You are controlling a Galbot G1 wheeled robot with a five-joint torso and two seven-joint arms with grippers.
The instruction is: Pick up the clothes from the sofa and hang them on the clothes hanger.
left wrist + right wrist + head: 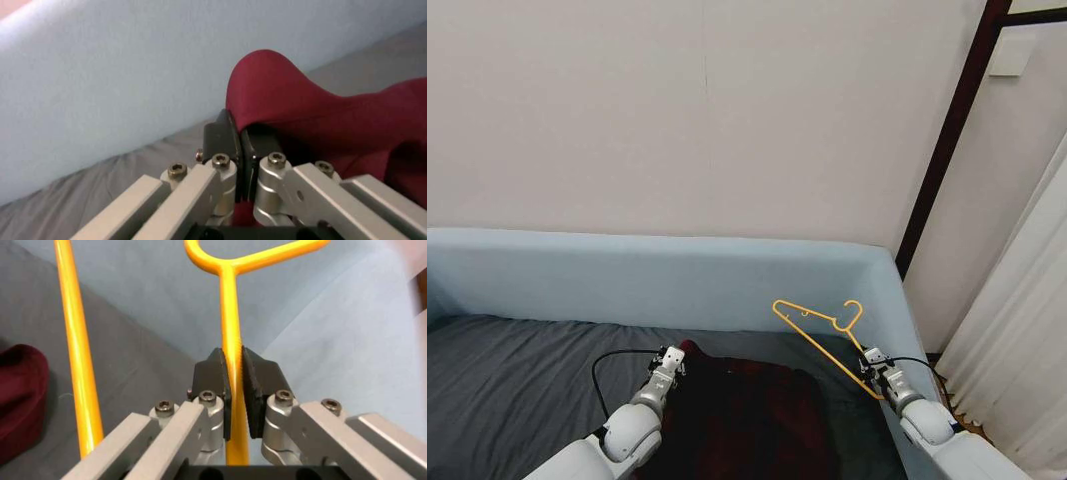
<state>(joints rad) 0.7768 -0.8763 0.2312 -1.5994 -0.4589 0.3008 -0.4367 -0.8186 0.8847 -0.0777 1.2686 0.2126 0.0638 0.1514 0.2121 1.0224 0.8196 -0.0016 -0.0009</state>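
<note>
left gripper (239,134) — rumpled cloth (280,90), right gripper (235,365) — slender hanger (229,315)

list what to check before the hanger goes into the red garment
1. Left pincer shut on a fold of the red garment: ok.
2. Right pincer shut on the yellow hanger: ok.
3. Hanger held apart from the garment: ok.
4. Garment lifted off the sofa: not ok, most of it lies on the seat.
5. Neck opening found and facing the hanger: cannot tell.
</note>
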